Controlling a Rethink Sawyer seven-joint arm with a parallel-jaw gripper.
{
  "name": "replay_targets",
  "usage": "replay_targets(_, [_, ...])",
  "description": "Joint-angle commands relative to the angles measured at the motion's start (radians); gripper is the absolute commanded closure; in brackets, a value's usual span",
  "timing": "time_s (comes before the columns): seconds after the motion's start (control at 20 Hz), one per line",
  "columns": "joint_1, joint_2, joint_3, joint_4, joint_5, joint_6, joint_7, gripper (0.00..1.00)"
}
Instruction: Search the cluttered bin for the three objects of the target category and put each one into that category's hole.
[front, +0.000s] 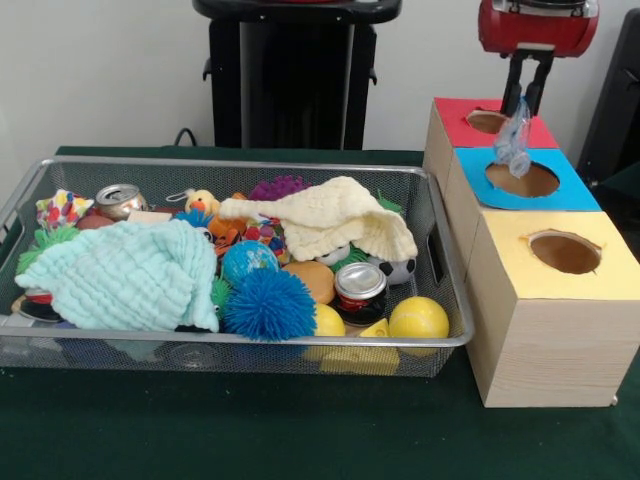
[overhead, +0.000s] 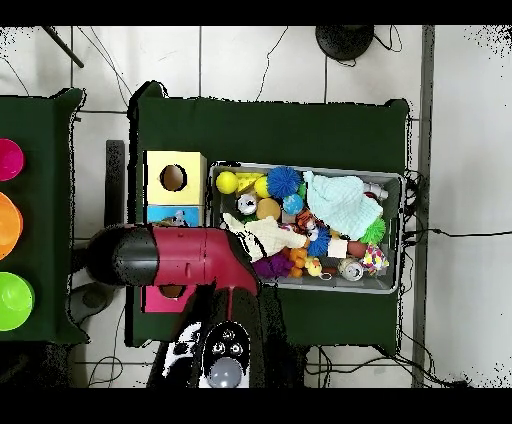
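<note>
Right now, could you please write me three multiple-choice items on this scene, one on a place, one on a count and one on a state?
1. Where does the wrinkly see-through plastic item hang?
A. above the round hole with the blue card surround
B. inside the silver wire mesh bin
C. on the green tablecloth

2. How many holes do the wooden boxes show in the front view?
A. two
B. three
C. four

3. What is the state of the red and black arm's gripper?
A. open and empty
B. shut on a metal can
C. shut on the plastic item

Answers:
1. A: the item dangles over the blue surround, clear of the bin.
2. B: red, blue and yellow surrounds each have one.
3. C: the item hangs from between its dark fingers.
</note>
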Motion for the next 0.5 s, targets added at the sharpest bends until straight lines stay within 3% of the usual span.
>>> replay_targets(0.05, [0.024,0.042,0.037,0.128,0.035,-0.142,0.240,1.00])
replay_targets(0.5, [0.066,0.077,0.017,0.123,0.068,-0.175,0.260,1.00])
